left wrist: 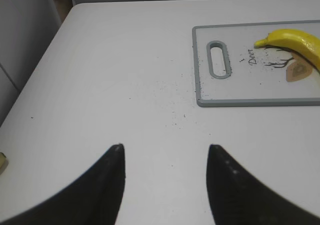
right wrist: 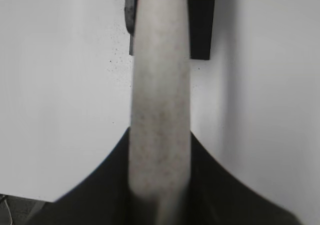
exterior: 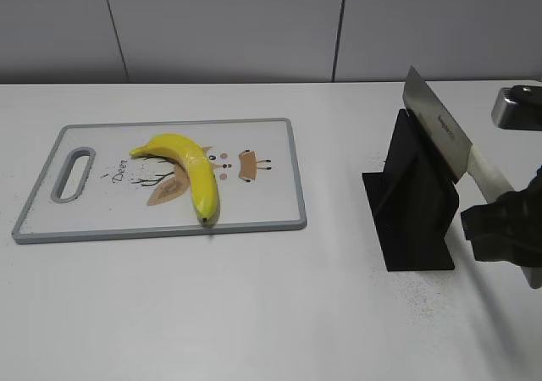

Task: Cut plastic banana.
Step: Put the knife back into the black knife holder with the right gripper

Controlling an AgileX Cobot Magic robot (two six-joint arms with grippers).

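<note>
The plastic banana (exterior: pixel 188 171) lies curved on the white cutting board (exterior: pixel 271 199), which has a grey rim and a deer drawing and sits toward the left edge of the white surface (exterior: pixel 254 313), its handle slot at the left end; the banana's stem points to that slot and its tip rests near the board's front edge. Well apart, toward the right edge, a black knife stand (exterior: pixel 412 207) holds the lower part of a cleaver's blade (exterior: pixel 436 123), which rises tilted out of it. The right tool (exterior: pixel 500 220) is closed around the cleaver's pale handle (right wrist: pixel 160 110), gripping it between dark fingers (right wrist: pixel 210 185). The left tool (left wrist: pixel 165 155) hovers over bare surface near the front left corner, fingers spread wide and holding nothing, with the board's handle end just beyond it
</note>
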